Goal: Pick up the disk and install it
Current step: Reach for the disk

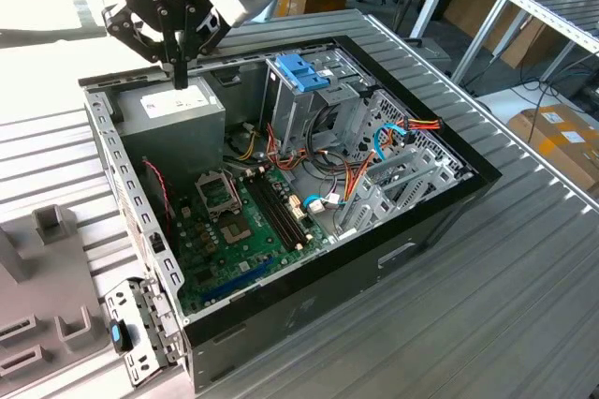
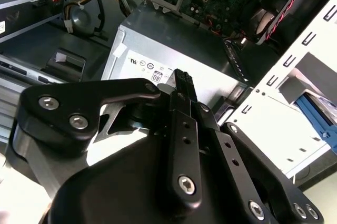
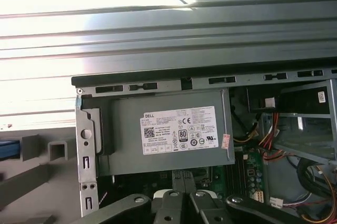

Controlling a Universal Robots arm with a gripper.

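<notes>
My gripper hangs over the back corner of the open computer case at the exterior view's left, just above the grey power supply. Its black fingers meet at the tips and hold nothing; in both wrist views the shut gripper points at the labelled supply. A light-blue strip with a dark body beside it, apparently the disk, lies outside the perforated case wall. The same blue edge of the disk shows by a grey fixture; most of it is out of frame.
The case holds a green motherboard, bundled cables and a grey drive cage with a broad blue handle. A grey slotted fixture stands at the exterior view's left, beside a loose metal bracket. The table is ribbed metal.
</notes>
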